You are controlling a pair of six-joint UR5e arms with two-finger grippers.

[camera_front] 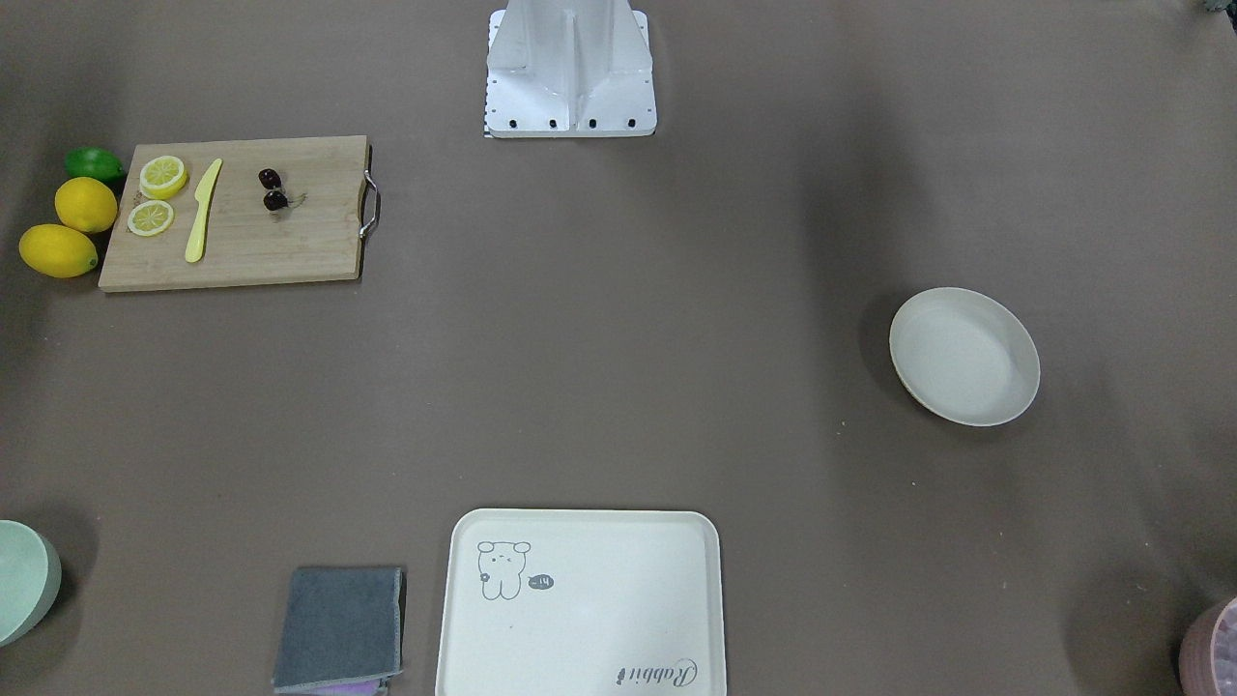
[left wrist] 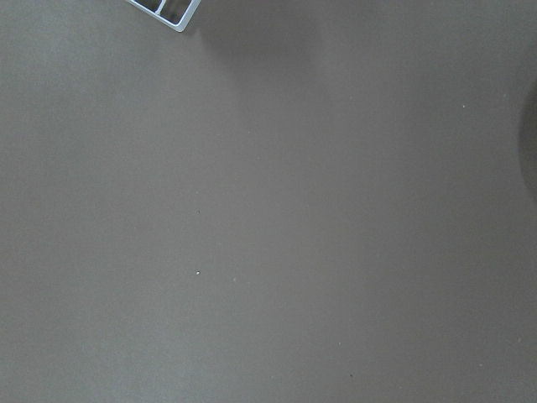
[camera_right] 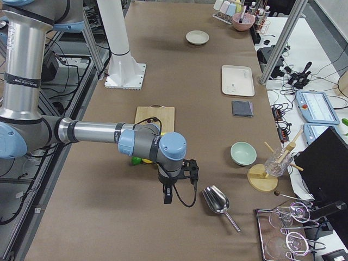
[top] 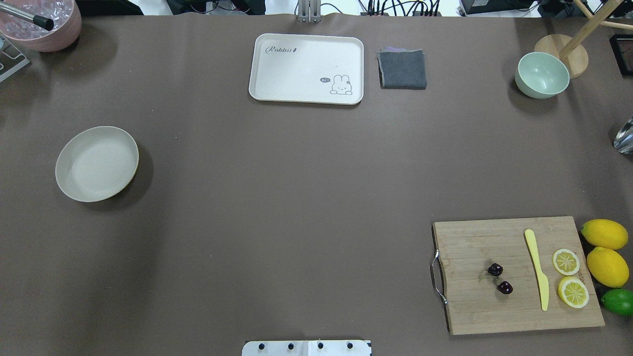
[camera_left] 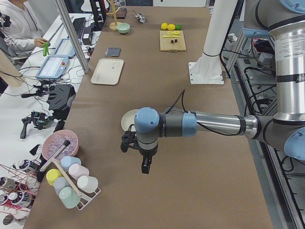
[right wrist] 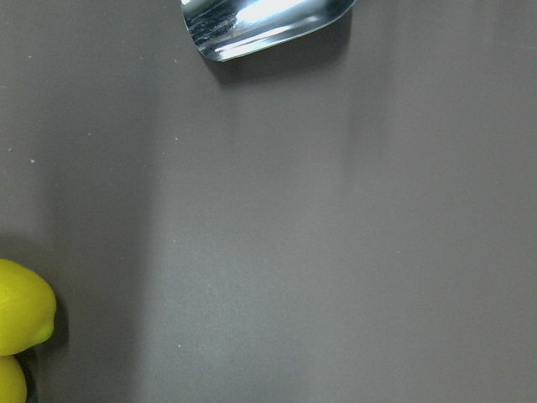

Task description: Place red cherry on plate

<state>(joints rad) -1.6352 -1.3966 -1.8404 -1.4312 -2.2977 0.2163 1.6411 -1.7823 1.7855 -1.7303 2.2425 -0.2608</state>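
Observation:
The red cherry (camera_front: 273,189) (top: 499,278), a dark pair on one stem, lies on the wooden cutting board (top: 514,277). Far across the table stands the round cream plate (camera_front: 963,356) (top: 97,163) with nothing in it. Only the side views show the grippers. The left gripper (camera_left: 145,166) hangs over bare table just beyond the plate (camera_left: 127,119). The right gripper (camera_right: 168,194) hangs past the lemons, beside the metal scoop (camera_right: 216,200). I cannot tell whether either is open or shut.
A yellow knife (top: 537,269) and two lemon slices (top: 565,261) share the board; lemons (top: 604,234) and a lime (top: 618,301) lie beside it. Along the far edge are a rabbit tray (top: 306,68), grey cloth (top: 402,68), green bowl (top: 542,74) and pink bowl (top: 42,22).

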